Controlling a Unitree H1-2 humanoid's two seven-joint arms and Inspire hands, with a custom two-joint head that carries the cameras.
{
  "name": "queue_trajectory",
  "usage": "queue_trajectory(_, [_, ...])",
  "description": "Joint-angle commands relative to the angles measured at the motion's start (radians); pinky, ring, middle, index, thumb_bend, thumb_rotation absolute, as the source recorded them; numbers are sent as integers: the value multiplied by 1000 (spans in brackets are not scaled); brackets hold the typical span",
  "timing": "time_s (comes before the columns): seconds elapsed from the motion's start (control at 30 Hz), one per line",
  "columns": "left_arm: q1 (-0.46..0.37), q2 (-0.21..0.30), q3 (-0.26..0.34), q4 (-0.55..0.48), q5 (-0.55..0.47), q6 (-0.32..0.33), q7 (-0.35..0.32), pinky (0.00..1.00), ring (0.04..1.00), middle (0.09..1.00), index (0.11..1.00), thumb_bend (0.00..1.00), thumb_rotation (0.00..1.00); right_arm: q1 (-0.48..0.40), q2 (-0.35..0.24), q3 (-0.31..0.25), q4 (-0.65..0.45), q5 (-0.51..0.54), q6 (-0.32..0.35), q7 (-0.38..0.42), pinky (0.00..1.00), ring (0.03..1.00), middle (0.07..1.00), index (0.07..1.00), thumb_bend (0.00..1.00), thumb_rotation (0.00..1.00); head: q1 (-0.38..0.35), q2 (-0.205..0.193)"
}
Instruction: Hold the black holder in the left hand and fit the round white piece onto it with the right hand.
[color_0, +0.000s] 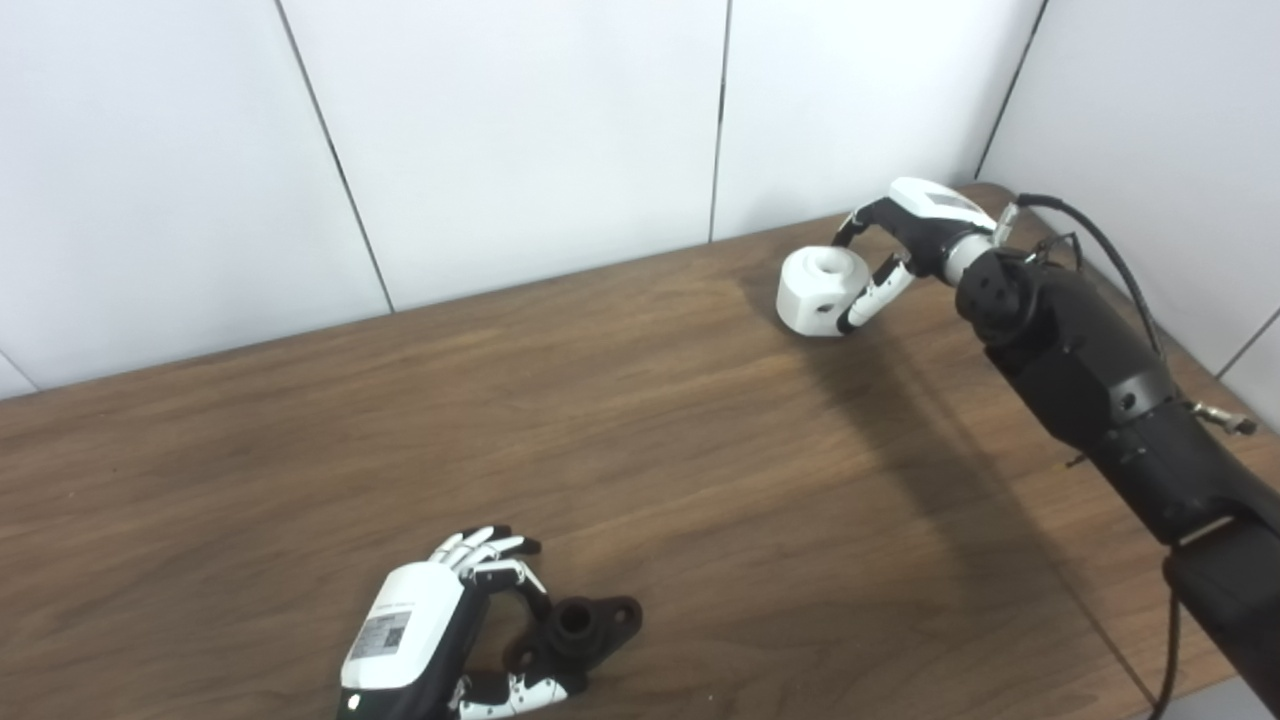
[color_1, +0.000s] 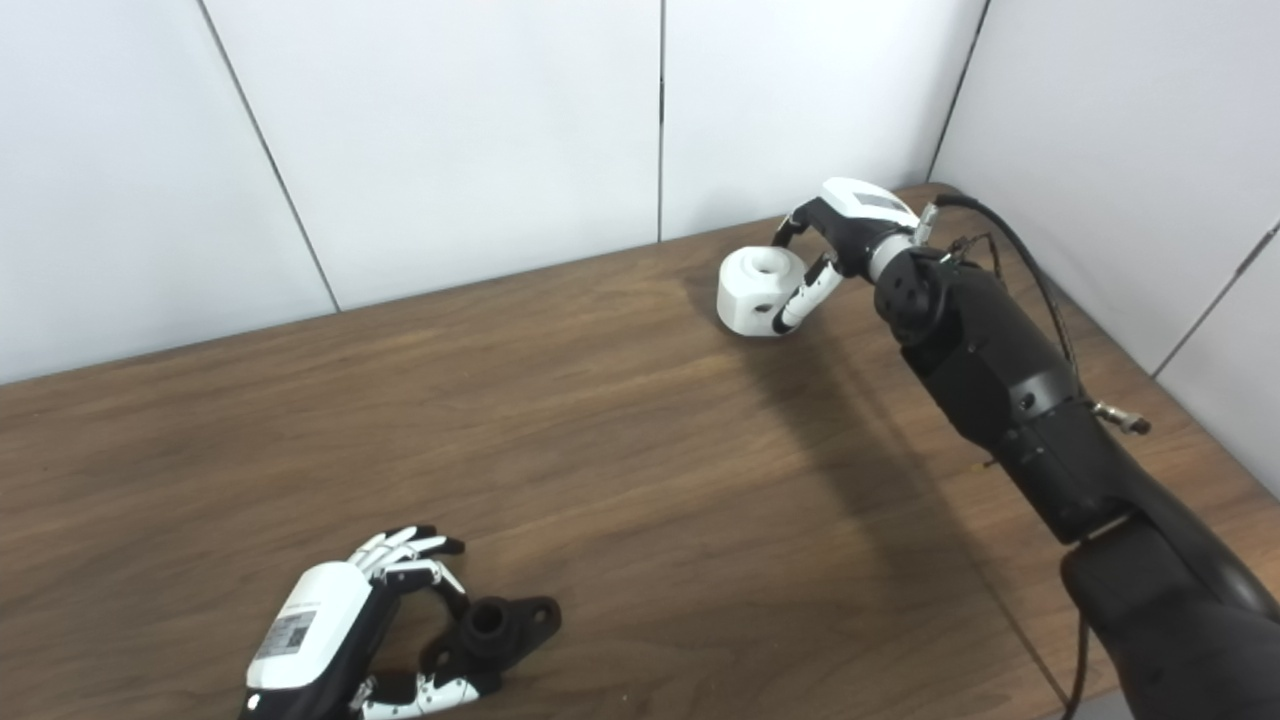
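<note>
While our left hand curls around the black holder, our right hand, grasping the round white piece, should lift it level.

On the table: holder at the near left, lying flat, just right of the left hand and touching its fingers. Round piece at the far right, close to the wall behind, well apart from the holder. Right hand just right of the round piece, fingers curled around its far and near sides. Right arm along the table's right edge.
</note>
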Motion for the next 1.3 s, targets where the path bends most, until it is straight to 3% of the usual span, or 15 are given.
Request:
queue_trajectory(0.0, [32, 4, -27, 34, 9, 39, -79, 881, 894, 810, 485, 516, 51, -47, -37, -16, -13, -6, -29, -19, 918, 921, 834, 682, 856, 167, -1, 0])
queue_trajectory(0.93, [32, -1, -30, 29, 13, 58, -86, 889, 898, 815, 486, 516, 52, -44, -31, -27, -10, -1, -62, -26, 872, 907, 808, 661, 857, 119, -1, -12])
queue_trajectory(1.17, [29, -6, -31, 32, 18, 62, -88, 891, 897, 818, 486, 517, 51, -48, -39, -16, 2, -13, -81, -27, 865, 903, 809, 602, 822, 84, -1, -16])
queue_trajectory(1.2, [30, -7, -31, 31, 19, 63, -87, 890, 896, 818, 486, 517, 51, -46, -41, -15, 1, -14, -90, -31, 865, 905, 809, 547, 677, 108, -1, -16])
queue_trajectory(1.27, [31, -9, -31, 29, 20, 65, -91, 894, 899, 818, 486, 517, 51, -41, -44, -14, 3, -18, -119, -47, 866, 899, 801, 499, 555, 126, 0, -17])
